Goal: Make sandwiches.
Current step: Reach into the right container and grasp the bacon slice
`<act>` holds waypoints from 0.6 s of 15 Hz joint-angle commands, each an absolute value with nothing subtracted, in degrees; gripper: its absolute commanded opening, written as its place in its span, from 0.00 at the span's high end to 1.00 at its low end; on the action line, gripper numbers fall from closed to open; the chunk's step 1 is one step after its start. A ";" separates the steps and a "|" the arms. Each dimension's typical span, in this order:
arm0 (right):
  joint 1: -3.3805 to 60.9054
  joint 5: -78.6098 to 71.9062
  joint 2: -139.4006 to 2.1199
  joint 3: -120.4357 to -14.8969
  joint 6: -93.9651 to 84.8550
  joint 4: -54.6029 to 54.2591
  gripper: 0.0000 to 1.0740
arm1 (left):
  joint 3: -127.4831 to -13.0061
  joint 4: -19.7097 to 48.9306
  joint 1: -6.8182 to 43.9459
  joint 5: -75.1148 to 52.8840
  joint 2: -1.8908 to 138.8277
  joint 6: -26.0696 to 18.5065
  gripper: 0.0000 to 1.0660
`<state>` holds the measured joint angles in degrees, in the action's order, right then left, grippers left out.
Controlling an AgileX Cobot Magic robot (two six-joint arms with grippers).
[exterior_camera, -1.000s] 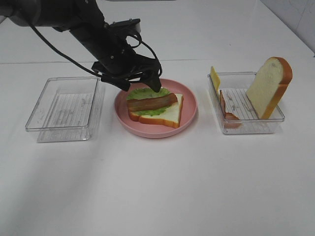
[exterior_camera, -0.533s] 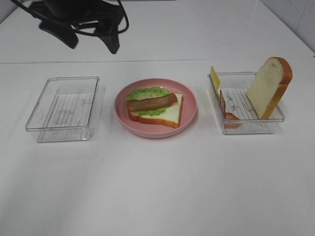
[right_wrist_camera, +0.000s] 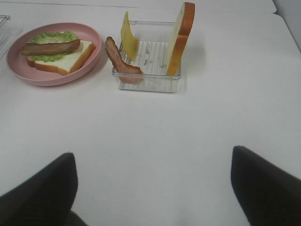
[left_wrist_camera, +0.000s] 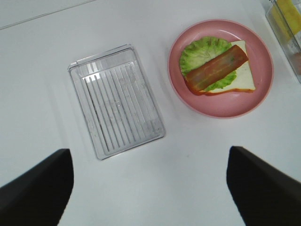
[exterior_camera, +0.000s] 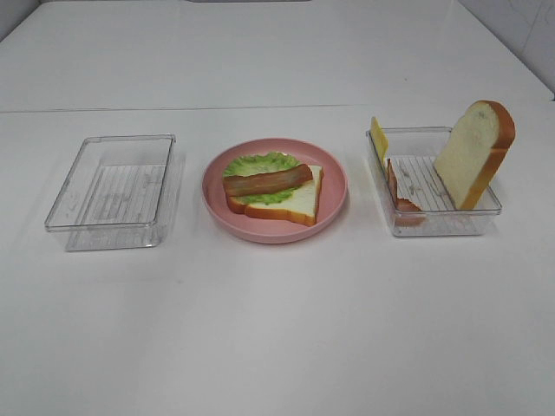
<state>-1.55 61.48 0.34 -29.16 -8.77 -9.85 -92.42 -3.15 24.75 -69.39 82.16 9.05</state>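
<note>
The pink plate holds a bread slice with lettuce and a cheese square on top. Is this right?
No. On the lettuce lies a bacon strip, not cheese, as the exterior high view shows. The pink plate and bread slice are right.

A pink plate (exterior_camera: pixel 336 180) sits between a left tray (exterior_camera: pixel 117 195) and a right tray (exterior_camera: pixel 438 224).

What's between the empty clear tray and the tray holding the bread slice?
The pink plate carrying the half-built sandwich; the exterior high view shows it plainly.
</note>
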 commanded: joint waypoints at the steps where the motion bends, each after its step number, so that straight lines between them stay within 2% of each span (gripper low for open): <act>1: -1.95 61.08 0.63 -29.05 -9.22 -9.91 0.23 | -86.92 -3.27 24.75 -73.74 75.46 8.77 0.21; 4: -1.95 61.08 0.63 -29.05 -9.22 -9.91 0.23 | -76.20 -3.27 24.75 -73.63 63.25 7.96 0.21; 5: -1.95 61.08 0.63 -29.05 -9.22 -9.91 0.23 | -68.87 -3.27 24.75 -73.40 54.77 7.73 0.21; 9: -1.95 61.08 0.63 -29.05 -9.22 -9.91 0.23 | -58.50 -3.27 24.75 -70.65 40.39 5.67 0.21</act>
<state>-1.55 61.48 0.34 -29.16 -8.77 -9.85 -59.19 -3.15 24.75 -69.67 41.60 6.13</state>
